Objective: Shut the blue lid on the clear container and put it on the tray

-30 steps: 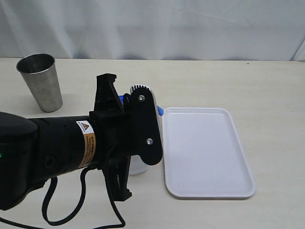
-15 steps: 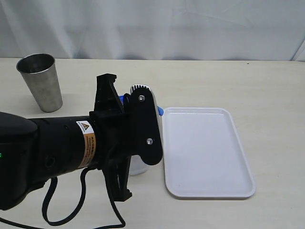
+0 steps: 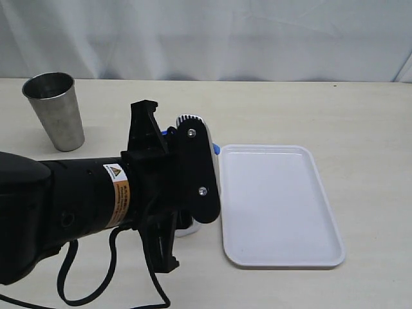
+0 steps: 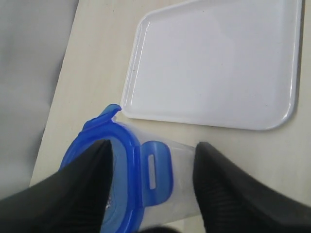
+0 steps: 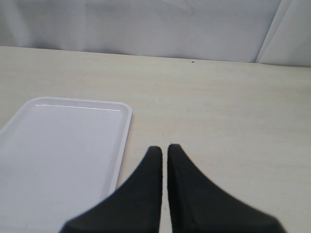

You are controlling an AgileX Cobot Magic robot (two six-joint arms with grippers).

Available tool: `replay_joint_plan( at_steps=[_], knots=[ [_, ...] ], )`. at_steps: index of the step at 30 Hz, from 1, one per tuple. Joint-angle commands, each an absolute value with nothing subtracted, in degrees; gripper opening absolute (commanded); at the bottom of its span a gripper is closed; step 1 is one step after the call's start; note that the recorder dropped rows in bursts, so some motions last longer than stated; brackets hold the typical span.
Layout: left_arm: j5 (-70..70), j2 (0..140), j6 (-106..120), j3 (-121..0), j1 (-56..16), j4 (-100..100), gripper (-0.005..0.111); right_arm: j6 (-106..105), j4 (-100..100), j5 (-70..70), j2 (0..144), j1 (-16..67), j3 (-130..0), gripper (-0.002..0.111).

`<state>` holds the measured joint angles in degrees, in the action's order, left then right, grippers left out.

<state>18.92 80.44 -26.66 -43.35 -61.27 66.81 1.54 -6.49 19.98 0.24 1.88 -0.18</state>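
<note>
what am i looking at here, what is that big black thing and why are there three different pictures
It is a robot with two arms, each ending in a two-fingered gripper. One picture is taken from off the arms; the other two come from wrist cameras. The black bulk is the left arm. On the table are a metal cup, a white tray and, beside it, a clear container wearing a blue lid. The left gripper straddles the container; whether it squeezes is unclear. The right gripper is shut and empty.
</note>
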Motion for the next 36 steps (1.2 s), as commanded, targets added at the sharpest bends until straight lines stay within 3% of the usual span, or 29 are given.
replay_joint_plan(
  at_steps=[1, 19, 22, 27, 36],
  knots=[
    [18.88, 79.62, -27.29, -43.02, -61.38, 63.67, 0.053, 1.26, -6.44, 19.83, 0.00, 1.49, 0.00, 0.005],
    [19.25, 71.78, -27.70, -43.02, -61.38, 60.37, 0.051, 1.26, -6.44, 19.83, 0.00, 1.49, 0.00, 0.005],
    [22.91, 71.25, -28.62, -43.02, -61.38, 60.85, 0.036, 1.26, -6.44, 19.83, 0.00, 1.49, 0.00, 0.005],
    [26.78, 71.25, -32.37, -43.12, -59.15, 62.22, -0.001, 1.26, -6.44, 19.83, 0.00, 1.49, 0.00, 0.005],
    [19.80, 71.25, -45.93, -42.62, -42.92, 63.28, 0.000, 1.26, -6.44, 19.83, 0.00, 1.49, 0.00, 0.005]
  ],
)
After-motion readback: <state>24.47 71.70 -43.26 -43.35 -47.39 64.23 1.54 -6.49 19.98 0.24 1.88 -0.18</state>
